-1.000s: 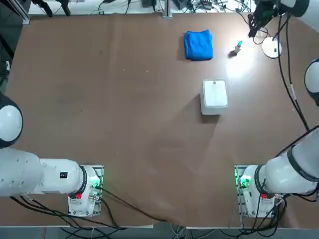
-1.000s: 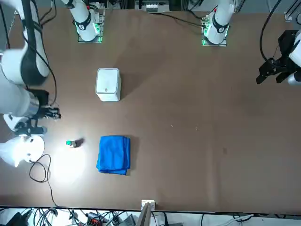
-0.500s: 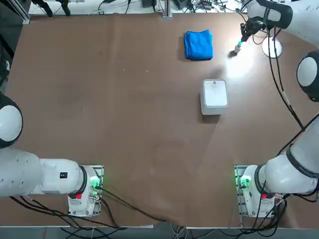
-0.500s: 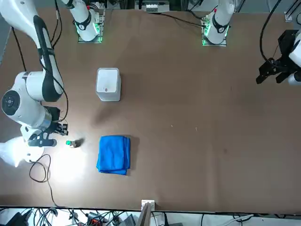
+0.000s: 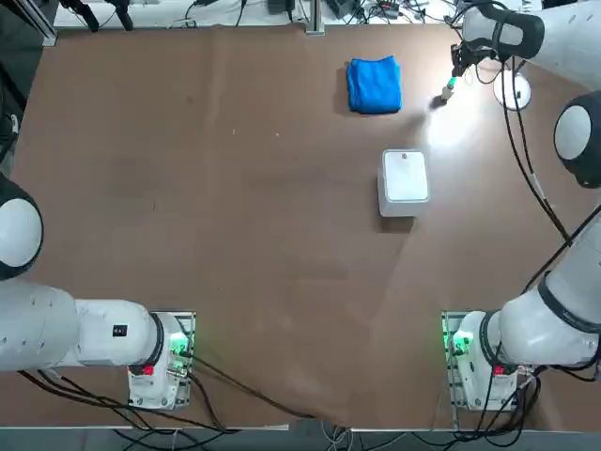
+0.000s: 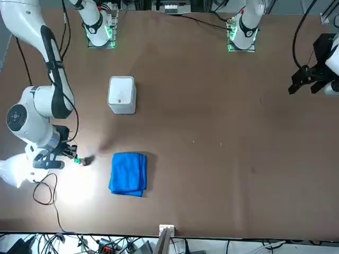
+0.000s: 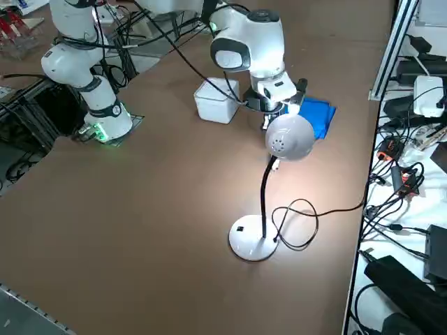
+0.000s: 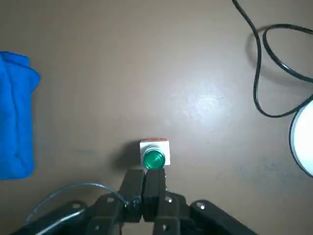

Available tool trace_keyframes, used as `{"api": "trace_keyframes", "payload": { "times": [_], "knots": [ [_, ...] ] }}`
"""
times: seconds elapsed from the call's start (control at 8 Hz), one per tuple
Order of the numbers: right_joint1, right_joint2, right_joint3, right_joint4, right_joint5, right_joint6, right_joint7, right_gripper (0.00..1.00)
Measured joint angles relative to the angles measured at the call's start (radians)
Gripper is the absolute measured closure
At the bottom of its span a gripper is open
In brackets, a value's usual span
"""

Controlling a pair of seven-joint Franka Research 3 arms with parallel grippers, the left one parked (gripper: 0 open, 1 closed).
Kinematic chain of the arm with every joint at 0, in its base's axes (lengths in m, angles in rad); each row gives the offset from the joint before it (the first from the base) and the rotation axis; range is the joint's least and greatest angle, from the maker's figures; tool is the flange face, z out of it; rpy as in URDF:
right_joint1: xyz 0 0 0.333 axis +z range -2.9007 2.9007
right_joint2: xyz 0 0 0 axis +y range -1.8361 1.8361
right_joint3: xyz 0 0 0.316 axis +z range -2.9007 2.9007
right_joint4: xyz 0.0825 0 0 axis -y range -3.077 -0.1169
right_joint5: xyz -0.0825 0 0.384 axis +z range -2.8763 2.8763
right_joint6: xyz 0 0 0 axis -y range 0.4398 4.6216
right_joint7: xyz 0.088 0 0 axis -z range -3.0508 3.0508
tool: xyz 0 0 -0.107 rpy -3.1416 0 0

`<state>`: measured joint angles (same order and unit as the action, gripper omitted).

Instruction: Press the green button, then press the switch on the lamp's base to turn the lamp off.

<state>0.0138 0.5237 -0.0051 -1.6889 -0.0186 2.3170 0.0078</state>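
The green button (image 8: 154,158) is a tiny green-topped knob on a pale body, standing on the brown table between the blue cloth and the lamp (image 7: 289,137). It also shows as the button (image 5: 450,87) from overhead and as the button (image 6: 78,160) from the front. My right gripper (image 8: 143,180) is shut with nothing in it; whether its tips touch the button cannot be told. Overhead, the gripper (image 5: 457,66) is at the far right. The lamp is lit, and its round white base (image 7: 253,241) stands beside the gripper as the base (image 5: 513,91).
A blue cloth (image 5: 374,85) lies left of the button. A white rounded-square box (image 5: 405,180) sits nearer the robot. The lamp's black cord (image 7: 300,218) loops by the base toward the table's far edge, where cables and devices lie.
My right gripper moved from over the lamp's base leftward to the green button and came down, how close to it cannot be told. The lamp stays lit.
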Motion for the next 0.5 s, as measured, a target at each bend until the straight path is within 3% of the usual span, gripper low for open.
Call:
{"api": "trace_keyframes", "payload": {
  "times": [0.5],
  "knots": [
    [-0.001,0.038,0.000,0.000,0.000,0.045,0.002,0.98]
  ]
}}
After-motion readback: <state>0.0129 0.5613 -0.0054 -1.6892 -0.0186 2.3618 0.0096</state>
